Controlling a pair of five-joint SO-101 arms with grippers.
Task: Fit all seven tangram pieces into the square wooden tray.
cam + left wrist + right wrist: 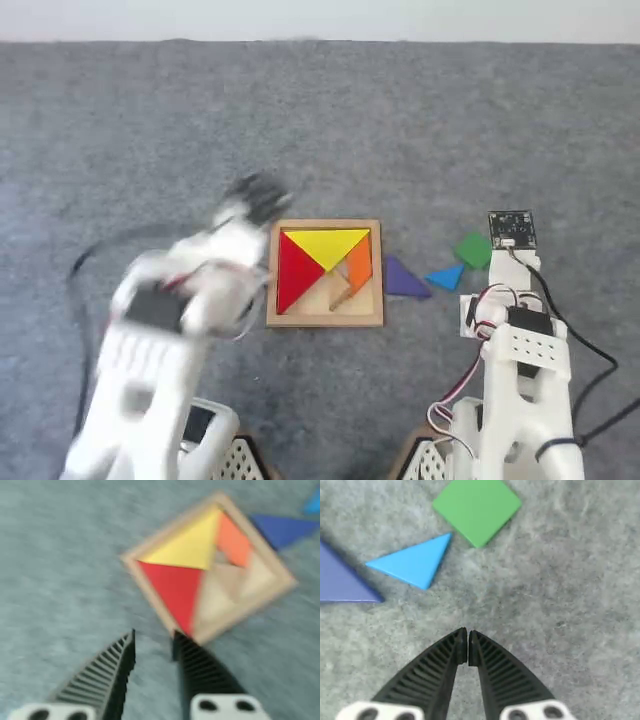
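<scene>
A yellow triangle (pixel 325 246), a red triangle (pixel 297 272) and an orange piece (pixel 359 268) are seated in the square wooden tray (pixel 325 320) at the centre of the high view. A purple triangle (pixel 405 280), blue triangle (pixel 446 276) and green square (pixel 473 250) are laid on the bench (pixel 150 120) to its right. The left tool (pixel 152 640) is held narrowly parted and empty; the right tool (pixel 468 632) is closed on nothing. Filling is judged half done: a loose piece must be grasped next with the left tool.
</scene>
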